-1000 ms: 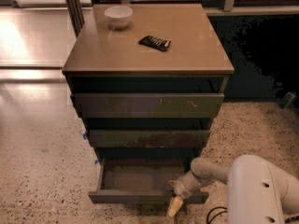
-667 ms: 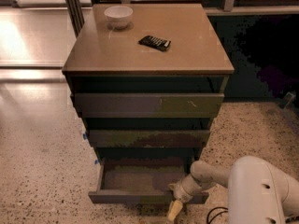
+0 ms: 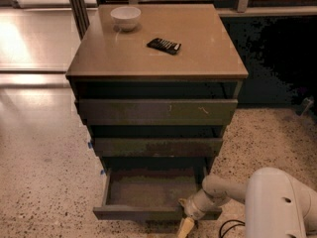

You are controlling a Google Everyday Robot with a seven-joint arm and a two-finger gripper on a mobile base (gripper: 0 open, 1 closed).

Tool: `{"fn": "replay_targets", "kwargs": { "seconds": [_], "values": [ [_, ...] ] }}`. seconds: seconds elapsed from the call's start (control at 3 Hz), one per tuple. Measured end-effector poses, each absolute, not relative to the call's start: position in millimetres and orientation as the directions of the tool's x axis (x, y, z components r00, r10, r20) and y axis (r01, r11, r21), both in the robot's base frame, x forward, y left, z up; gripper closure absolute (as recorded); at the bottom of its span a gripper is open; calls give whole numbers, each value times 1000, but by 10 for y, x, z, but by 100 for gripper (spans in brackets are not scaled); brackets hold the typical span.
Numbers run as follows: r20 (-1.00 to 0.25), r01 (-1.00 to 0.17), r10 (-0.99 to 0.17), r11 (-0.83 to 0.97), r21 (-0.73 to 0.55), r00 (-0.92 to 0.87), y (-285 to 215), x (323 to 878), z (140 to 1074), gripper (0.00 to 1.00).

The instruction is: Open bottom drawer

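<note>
The bottom drawer [image 3: 148, 213] of a three-drawer cabinet stands pulled out, showing a shallow brownish interior [image 3: 151, 188] with nothing visible in it. Its thin dark front runs along the bottom of the camera view. My gripper [image 3: 186, 224] is at the right part of that front, reaching over its top edge, with a pale fingertip [image 3: 185, 228] hanging down in front of it. My white arm [image 3: 233, 190] comes in from the lower right.
The top drawer front [image 3: 156, 111] with pale scratches and the middle front [image 3: 157, 146] are both slightly out. On the cabinet top [image 3: 198, 58] sit a white bowl [image 3: 125, 18] and a dark flat packet [image 3: 164, 45]. Speckled floor surrounds the cabinet; a dark wall is at right.
The arm and gripper have shifted very slightly; the bottom drawer has come out slightly further.
</note>
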State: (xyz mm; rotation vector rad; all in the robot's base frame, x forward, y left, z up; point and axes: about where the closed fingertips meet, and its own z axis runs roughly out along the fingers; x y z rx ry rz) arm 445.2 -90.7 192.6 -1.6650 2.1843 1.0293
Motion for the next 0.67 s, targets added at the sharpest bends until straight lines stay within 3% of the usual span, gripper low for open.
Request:
{"fn": "replay_targets", "kwargs": {
  "seconds": [0.33,0.67],
  "values": [
    [-506,-886,-785,113,449,-357,-974,3880,2178,0],
    [-514,-886,-781,103,453,-353,-1004,3908,2184,0]
  ]
}}
